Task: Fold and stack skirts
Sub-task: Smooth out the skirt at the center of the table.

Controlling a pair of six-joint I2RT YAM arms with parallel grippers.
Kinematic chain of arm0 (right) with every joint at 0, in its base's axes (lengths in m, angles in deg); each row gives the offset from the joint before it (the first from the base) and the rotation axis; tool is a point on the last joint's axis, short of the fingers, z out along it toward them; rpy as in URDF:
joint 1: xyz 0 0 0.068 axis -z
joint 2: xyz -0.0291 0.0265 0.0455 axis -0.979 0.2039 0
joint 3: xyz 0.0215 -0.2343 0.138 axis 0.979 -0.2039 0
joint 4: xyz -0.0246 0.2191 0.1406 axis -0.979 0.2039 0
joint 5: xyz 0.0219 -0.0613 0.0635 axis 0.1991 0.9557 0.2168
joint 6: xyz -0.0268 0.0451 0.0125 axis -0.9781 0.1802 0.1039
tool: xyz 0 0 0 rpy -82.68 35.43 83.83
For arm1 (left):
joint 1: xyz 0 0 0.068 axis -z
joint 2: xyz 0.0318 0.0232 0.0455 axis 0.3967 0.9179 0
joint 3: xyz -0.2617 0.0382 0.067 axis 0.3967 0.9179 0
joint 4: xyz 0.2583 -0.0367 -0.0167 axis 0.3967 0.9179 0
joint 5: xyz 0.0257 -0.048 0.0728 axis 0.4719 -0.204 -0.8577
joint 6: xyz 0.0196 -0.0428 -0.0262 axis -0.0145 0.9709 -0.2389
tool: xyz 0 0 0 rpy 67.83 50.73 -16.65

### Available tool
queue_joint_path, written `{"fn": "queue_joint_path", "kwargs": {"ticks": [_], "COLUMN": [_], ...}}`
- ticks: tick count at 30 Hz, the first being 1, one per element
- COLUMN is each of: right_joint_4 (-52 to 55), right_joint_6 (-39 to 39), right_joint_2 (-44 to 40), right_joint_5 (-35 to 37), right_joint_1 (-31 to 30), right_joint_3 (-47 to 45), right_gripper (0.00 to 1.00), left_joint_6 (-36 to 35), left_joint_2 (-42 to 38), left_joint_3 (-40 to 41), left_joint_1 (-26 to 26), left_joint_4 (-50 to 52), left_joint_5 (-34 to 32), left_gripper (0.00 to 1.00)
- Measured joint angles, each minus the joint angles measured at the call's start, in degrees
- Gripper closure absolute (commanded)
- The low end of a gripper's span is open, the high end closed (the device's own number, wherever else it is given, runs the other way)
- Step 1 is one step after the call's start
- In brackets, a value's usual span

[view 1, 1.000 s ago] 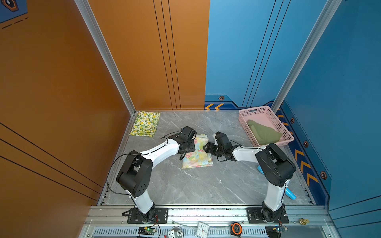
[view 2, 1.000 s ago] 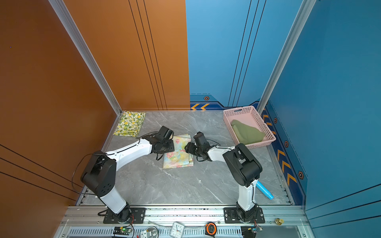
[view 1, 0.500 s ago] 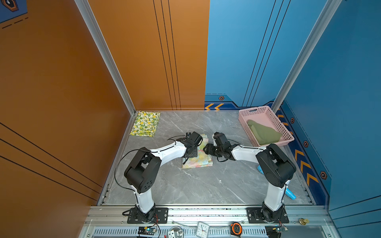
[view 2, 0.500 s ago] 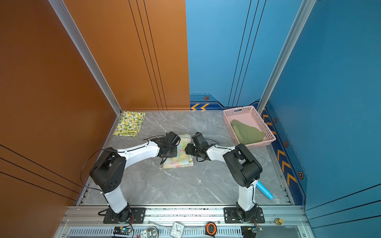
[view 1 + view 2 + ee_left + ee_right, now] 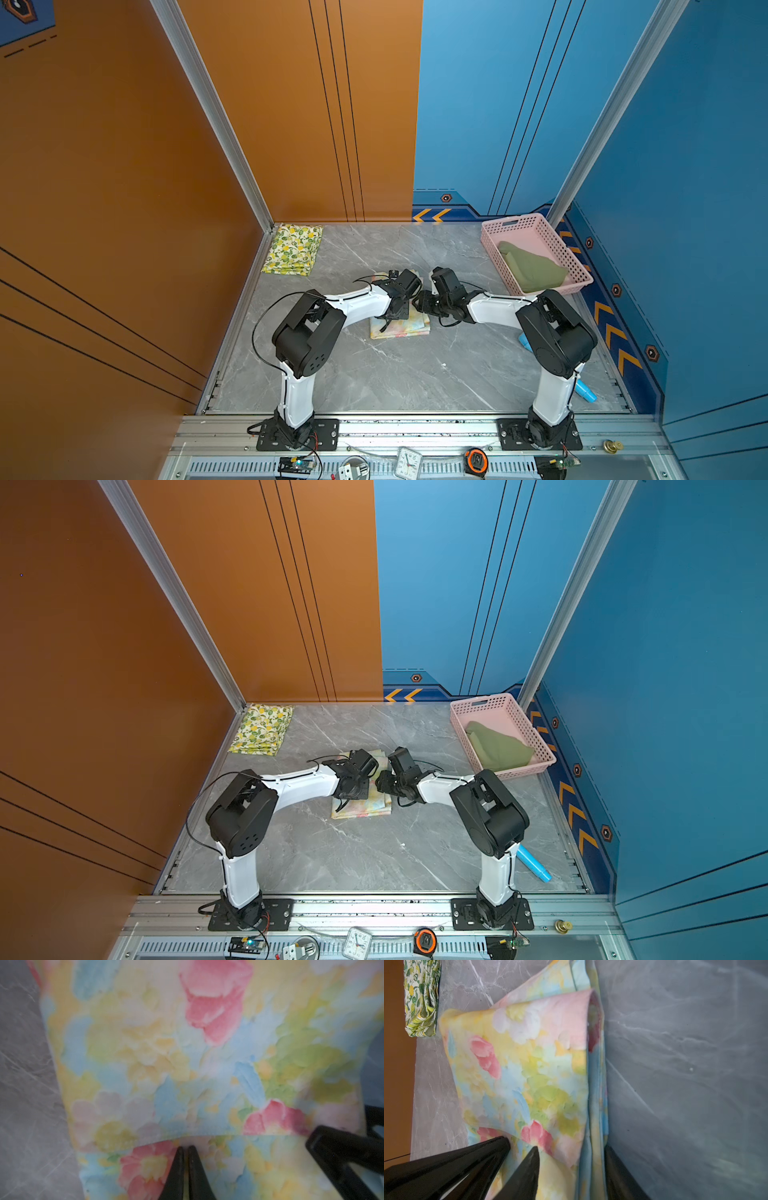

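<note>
Here both tools meet over the pastel floral skirt (image 5: 402,328), which lies folded flat on the grey worktop (image 5: 374,374) directly under them. The left tool (image 5: 185,1149) is closed, its two fingers pressed together with the tips resting on the cloth just short of a stitched hem. Whether any fabric is caught between them cannot be told. The right tool (image 5: 571,1148) stands part-way open and straddles the skirt's folded edge. One finger (image 5: 529,1167) presses on the top layer, where the print puckers, and the other sits beside the stacked layers against the worktop. The two tools are close together, nearly tip to tip. The lemon-print skirt (image 5: 293,249) lies folded well beyond the left tool and to its outer side, in the far corner by the orange wall. The olive green skirt (image 5: 532,268) lies bunched inside the pink basket (image 5: 515,226), beyond the right tool and to its outer side. A blue cylinder (image 5: 534,864) lies well behind the right tool, beside that arm's base.
</note>
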Motion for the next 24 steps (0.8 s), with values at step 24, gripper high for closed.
{"fn": "queue_joint_path", "kwargs": {"ticks": [24], "right_joint_4": [3.98], "right_joint_6": [-3.65], "right_joint_2": [0.79], "right_joint_5": [-2.14], "right_joint_1": [1.51], "right_joint_3": [1.29], "right_gripper": [1.0], "left_joint_6": [1.27], "left_joint_2": [-3.65], "left_joint_3": [-1.03], "left_joint_1": [-11.82], "left_joint_4": [-7.72], "left_joint_5": [16.96], "left_gripper": [0.7]}}
